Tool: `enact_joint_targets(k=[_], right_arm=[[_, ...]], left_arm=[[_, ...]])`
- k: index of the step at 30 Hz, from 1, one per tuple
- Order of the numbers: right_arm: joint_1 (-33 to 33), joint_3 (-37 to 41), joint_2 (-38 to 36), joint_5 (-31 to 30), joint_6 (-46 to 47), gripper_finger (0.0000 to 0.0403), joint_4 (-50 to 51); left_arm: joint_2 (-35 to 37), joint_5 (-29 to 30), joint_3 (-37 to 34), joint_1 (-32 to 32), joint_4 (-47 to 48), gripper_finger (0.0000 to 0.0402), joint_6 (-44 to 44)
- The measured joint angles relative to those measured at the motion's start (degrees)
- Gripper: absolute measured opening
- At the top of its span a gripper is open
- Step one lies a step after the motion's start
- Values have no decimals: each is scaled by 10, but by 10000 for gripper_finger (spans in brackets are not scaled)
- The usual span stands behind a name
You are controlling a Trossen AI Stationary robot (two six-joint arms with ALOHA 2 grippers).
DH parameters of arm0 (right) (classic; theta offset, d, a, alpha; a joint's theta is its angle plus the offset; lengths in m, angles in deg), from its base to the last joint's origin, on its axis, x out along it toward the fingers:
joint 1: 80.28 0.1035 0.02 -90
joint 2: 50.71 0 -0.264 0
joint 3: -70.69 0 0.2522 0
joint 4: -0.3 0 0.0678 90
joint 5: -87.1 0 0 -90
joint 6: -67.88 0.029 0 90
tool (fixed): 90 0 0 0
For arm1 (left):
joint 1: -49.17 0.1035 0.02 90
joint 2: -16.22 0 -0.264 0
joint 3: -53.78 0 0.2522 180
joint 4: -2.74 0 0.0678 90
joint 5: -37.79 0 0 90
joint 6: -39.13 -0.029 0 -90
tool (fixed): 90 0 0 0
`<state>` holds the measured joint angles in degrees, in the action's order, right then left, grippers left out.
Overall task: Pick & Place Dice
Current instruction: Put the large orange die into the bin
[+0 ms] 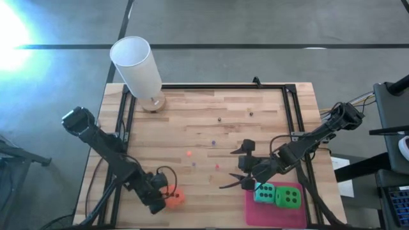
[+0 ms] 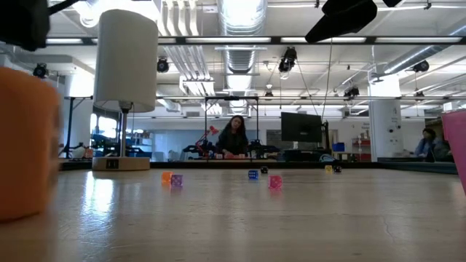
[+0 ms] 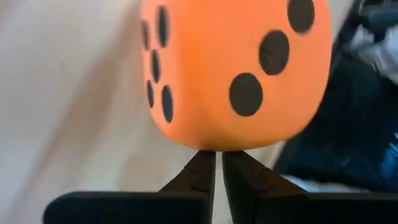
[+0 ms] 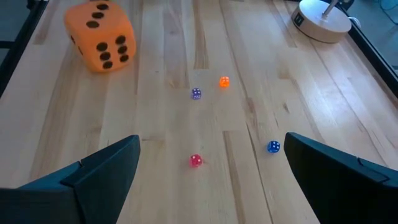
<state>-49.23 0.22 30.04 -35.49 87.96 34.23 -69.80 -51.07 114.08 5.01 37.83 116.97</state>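
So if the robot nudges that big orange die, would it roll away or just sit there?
The orange die probably just sits or slides: it rests flat on one face. Its rounded corners and matte, foam-like look suggest it is light and squashy, so a firmer push from the left gripper might tumble it.

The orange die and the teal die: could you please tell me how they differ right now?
The orange die lies on bare wood near the table's front edge, right by the left gripper, whose fingers are shut; the teal die sits on the pink mat, touching a green die, beside the open right gripper. They differ in colour. Both are soft-looking cubes with dark pips, and neither is held.
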Motion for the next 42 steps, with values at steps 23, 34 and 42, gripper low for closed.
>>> enact_joint_targets(k=[23,34,42], right_arm=[[0,0,0,-3,-2,396,-13],[1,0,0,-5,-6,396,-16],[1,1,0,-5,-6,396,-17]], left_arm=[[30,111,14,116,32,36,-197],[40,68,18,28,-27,36,-168],[-34,32,19,30,-83,36,-168]])
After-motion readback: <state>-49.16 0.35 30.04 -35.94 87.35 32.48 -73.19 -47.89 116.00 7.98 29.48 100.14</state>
